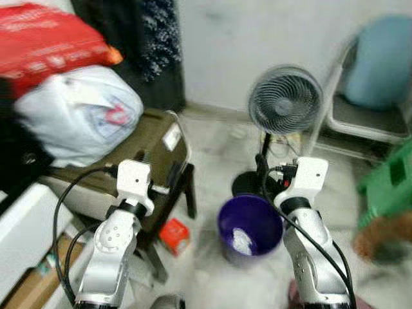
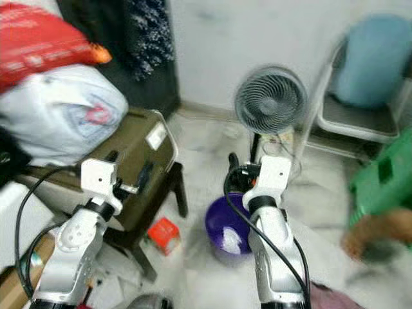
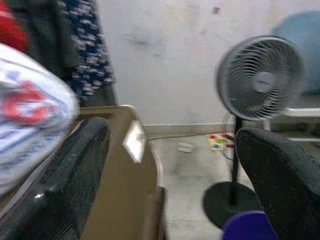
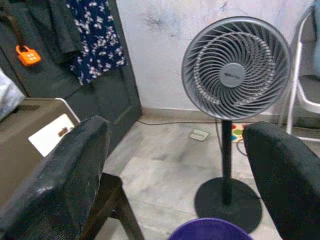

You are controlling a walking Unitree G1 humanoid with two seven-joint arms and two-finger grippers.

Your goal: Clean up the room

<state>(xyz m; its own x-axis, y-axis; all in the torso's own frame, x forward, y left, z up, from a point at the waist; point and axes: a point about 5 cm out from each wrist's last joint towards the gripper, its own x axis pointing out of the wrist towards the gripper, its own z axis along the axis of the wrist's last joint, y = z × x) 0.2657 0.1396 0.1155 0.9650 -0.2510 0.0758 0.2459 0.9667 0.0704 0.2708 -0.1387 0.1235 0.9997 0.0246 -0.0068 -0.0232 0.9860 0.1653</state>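
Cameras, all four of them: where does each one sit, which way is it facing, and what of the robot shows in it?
Left eye view: head camera, forward and down at purple bin, fan; both silver arms.
Right eye view: its stereo twin, same scene.
Left wrist view: on the left arm, left gripper open, toward brown suitcase, fan.
Right wrist view: on the right arm, right gripper open, toward fan, floor.
Shared: fan and bin in all four.
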